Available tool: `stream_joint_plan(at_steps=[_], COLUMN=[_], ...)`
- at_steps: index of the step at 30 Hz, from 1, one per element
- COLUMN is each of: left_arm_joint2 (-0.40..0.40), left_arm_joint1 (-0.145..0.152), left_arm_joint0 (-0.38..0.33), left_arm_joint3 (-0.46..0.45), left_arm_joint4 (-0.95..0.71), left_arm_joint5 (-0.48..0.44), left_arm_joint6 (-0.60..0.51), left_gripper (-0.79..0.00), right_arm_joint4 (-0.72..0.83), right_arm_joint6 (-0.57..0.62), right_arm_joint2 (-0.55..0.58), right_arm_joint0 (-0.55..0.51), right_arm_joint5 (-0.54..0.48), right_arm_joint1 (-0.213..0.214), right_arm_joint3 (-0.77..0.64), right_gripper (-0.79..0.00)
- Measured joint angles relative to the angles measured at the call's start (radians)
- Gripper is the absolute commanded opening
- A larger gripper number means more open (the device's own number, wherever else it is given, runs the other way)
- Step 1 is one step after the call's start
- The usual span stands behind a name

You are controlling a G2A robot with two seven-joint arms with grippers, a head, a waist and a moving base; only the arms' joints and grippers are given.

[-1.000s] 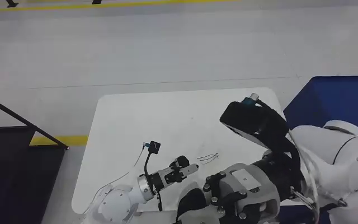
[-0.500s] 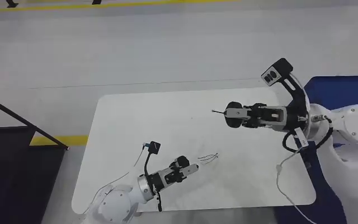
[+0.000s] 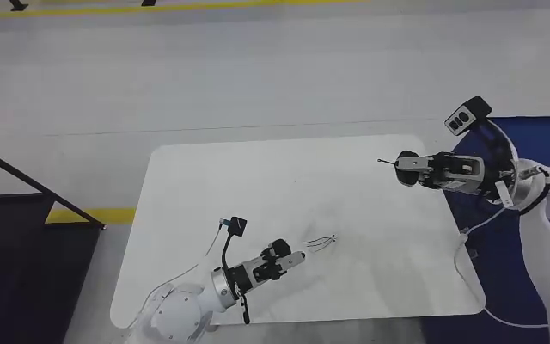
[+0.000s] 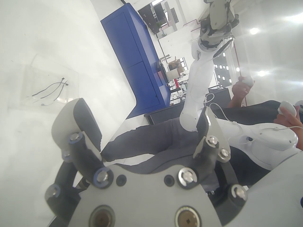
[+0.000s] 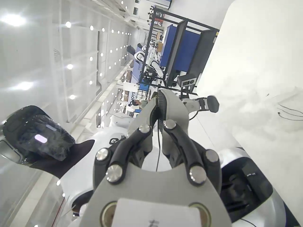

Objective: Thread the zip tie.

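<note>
My right gripper (image 3: 400, 163) hovers over the table's right edge, shut on a thin black zip tie (image 3: 384, 161) whose tip pokes out toward the table's middle. In the right wrist view the zip tie (image 5: 158, 147) runs between the closed fingers of the right gripper (image 5: 159, 100). Several loose black zip ties (image 3: 320, 242) lie on the white table (image 3: 258, 172), also seen as zip ties (image 4: 51, 89) on a clear sheet and zip ties (image 5: 288, 113). My left gripper (image 3: 288, 254) hovers high near the front edge, just short of them; this left gripper (image 4: 144, 112) is open and holds nothing.
A blue cabinet (image 3: 503, 146) stands right of the table, close behind the right arm. A black frame (image 3: 43, 258) stands at the left. A white cable (image 3: 464, 249) hangs from the right arm over the table's right side.
The right arm has swung from close under the camera out to the table's right edge, carrying the zip tie. The left arm and the loose ties have not moved.
</note>
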Motion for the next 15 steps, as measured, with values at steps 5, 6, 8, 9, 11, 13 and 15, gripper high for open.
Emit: stream_joint_plan(at_steps=[5, 6, 8, 9, 11, 13, 15], left_arm_joint2=[0.066, 0.118, 0.208, 0.271, 0.382, 0.460, 0.523], left_arm_joint1=[-0.003, -0.009, -0.022, -0.035, -0.067, -0.102, -0.141], left_arm_joint0=[-0.068, -0.108, -0.186, -0.249, -0.370, -0.466, -0.563], left_arm_joint3=[-0.100, -0.132, -0.137, -0.112, -0.038, 0.027, 0.098], left_arm_joint4=[0.142, 0.257, 0.480, 0.628, 0.830, 0.924, 0.941], left_arm_joint5=[0.070, 0.115, 0.178, 0.214, 0.268, 0.312, 0.360], left_arm_joint6=[0.006, -0.017, -0.064, -0.102, -0.169, -0.186, -0.181], left_gripper=[0.000, 0.000, 0.000, 0.000, 0.000, 0.000, 0.000], right_arm_joint4=[-0.018, -0.043, -0.087, -0.106, -0.111, -0.126, -0.119], right_arm_joint6=[0.002, 0.015, 0.057, 0.101, 0.184, 0.235, 0.249], right_arm_joint2=[-0.001, 0.013, 0.038, 0.049, 0.065, 0.068, 0.047], right_arm_joint0=[-0.011, -0.010, 0.001, 0.014, 0.052, 0.088, 0.120], right_arm_joint5=[0.006, 0.002, 0.003, 0.019, 0.041, 0.033, 0.008], right_arm_joint1=[0.003, 0.008, 0.017, 0.024, 0.036, 0.045, 0.054], right_arm_joint3=[0.007, 0.024, 0.070, 0.110, 0.181, 0.230, 0.255], right_gripper=[-0.785, -0.785, -0.785, -0.785, -0.785, -0.785, -0.785])
